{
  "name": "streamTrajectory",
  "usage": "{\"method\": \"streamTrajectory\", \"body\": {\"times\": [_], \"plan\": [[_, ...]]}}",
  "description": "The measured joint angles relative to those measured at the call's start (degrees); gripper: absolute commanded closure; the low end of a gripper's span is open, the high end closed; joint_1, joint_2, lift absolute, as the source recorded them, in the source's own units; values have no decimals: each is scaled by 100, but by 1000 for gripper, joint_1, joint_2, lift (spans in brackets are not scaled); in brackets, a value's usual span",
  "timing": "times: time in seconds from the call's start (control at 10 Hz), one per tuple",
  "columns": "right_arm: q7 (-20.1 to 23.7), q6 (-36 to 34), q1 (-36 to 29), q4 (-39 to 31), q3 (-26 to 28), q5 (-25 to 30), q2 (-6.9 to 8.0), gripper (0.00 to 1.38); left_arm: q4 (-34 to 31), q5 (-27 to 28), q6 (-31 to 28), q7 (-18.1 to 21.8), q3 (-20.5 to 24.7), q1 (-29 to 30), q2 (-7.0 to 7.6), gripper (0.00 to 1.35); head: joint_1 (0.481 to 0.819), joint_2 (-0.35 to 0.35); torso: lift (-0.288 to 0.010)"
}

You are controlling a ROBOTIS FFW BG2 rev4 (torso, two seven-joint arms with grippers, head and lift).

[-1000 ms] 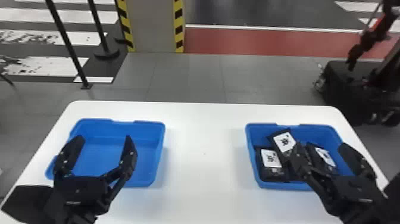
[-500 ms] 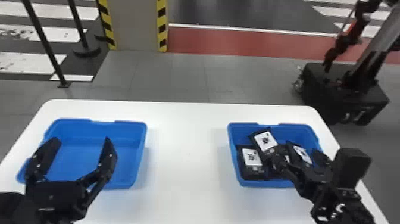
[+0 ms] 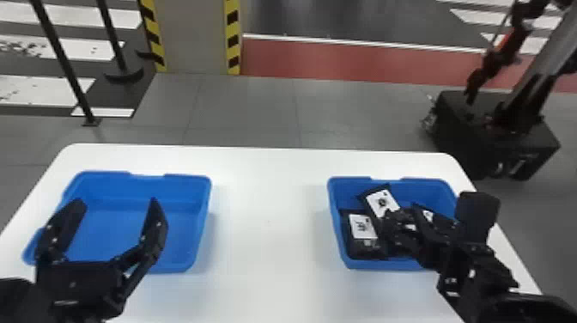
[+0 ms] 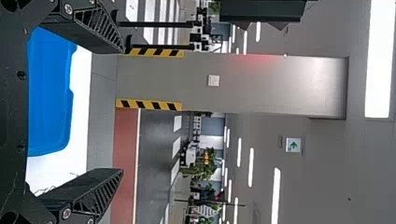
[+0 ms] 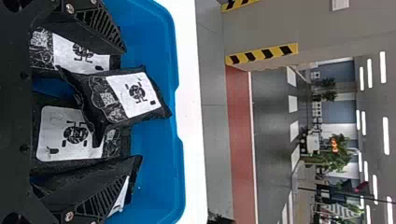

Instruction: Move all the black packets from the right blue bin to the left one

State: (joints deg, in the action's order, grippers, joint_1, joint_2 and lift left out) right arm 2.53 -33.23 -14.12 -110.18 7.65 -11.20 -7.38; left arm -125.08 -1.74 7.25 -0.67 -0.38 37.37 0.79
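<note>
Over the empty left blue bin (image 3: 137,193), my left gripper (image 3: 105,202) stays parked and open; in the left wrist view this gripper (image 4: 123,111) has nothing between its fingers. My right gripper (image 3: 405,214) is low over the right blue bin (image 3: 337,227), hiding part of its contents. Several black packets with white labels lie in there, among them a flat packet (image 3: 362,232) and a tilted packet (image 3: 380,202). In the right wrist view the gripper (image 5: 127,113) is open, with the tilted packet (image 5: 130,93) between its fingers. Its lower finger partly covers another packet (image 5: 121,200).
Both bins stand on a white table (image 3: 266,214), with a wide stretch of tabletop between them. Beyond the far edge are a pillar (image 3: 195,38) with striped corners, thin black posts and, at the right, a dark machine (image 3: 493,133) on the floor.
The head view has swung slightly right, shifting the table left in it. My right gripper has turned over its bin and is now lower. The left gripper holds its place over the left bin.
</note>
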Motion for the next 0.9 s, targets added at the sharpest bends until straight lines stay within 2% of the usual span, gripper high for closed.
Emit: {"method": "streamTrajectory", "body": {"times": [0.2,0.4,0.5,0.6,0.7,0.9], "plan": [[113,-178,350,418,0,28,-45,114,10,-17,7,2,3,3,0,119,695,-98,-110],[332,-23,734,1071,0,121,-53,147,24,-21,14,2,3,-7,0,121,695,-100,-110],[358,69,803,1212,0,100,-52,392,30,-33,25,0,3,-7,0,121,695,-99,-110],[381,79,818,1224,-4,89,-48,938,38,-52,37,0,3,2,0,121,695,-98,-110],[397,34,821,1188,-8,74,-41,1038,42,-67,43,1,8,12,0,121,695,-94,-110],[398,-36,815,1181,-7,42,-3,1041,42,-81,46,5,8,12,0,119,695,-89,-110]]}}
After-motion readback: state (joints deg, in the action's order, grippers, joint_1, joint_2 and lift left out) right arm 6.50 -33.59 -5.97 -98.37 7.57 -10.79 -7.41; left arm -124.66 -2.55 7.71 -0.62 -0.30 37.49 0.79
